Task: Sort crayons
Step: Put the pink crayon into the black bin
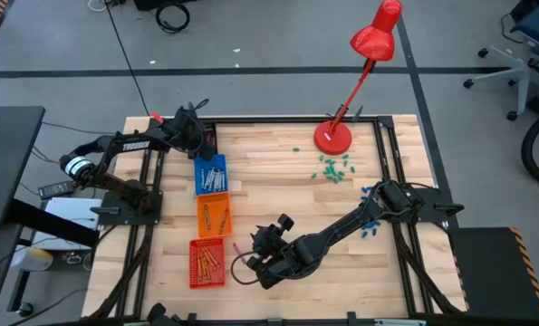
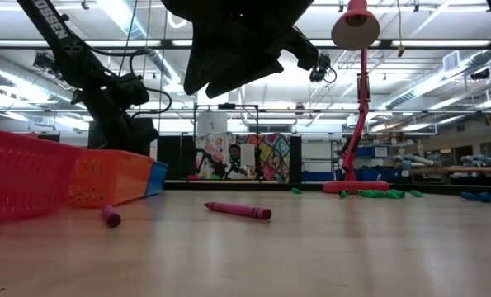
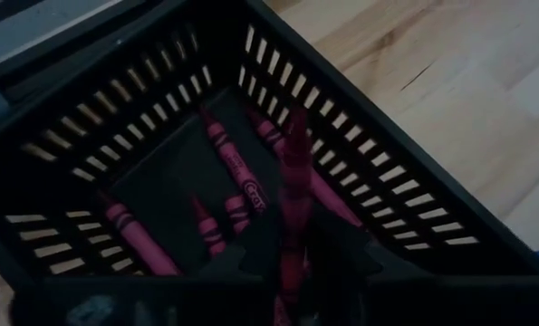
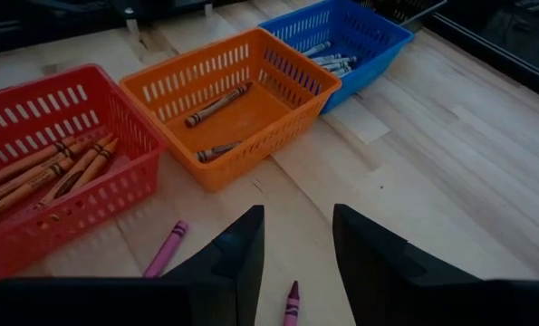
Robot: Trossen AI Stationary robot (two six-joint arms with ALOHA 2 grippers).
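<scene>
My left gripper (image 1: 197, 136) hangs at the table's far left over a black basket (image 3: 369, 163) and is shut on a magenta crayon (image 3: 293, 199). Several more magenta crayons (image 3: 235, 167) lie on that basket's floor. My right gripper (image 4: 296, 222) stands open above the near middle of the table, touching nothing. Below its fingers a magenta crayon (image 4: 292, 303) lies flat on the wood, and a pink one (image 4: 166, 248) lies a little nearer the red basket (image 1: 206, 261). The low view shows both crayons (image 2: 238, 210) on the table, with the gripper well above them. My left gripper pinches the magenta crayon's near end (image 3: 291, 272) between its two fingers. It comes slanting down from above the basket, and the fingers lie along the crayon. The crayon sticks out past the fingertips into the basket, clear of the floor as far as shows.
A blue basket (image 1: 211, 174) with grey crayons, an orange basket (image 1: 214, 215) with a few crayons and the red basket with orange crayons stand in a row at the left. A red desk lamp (image 1: 333, 137) stands at the back. Green bits (image 1: 332, 168) and blue bits (image 1: 370, 228) lie at the right.
</scene>
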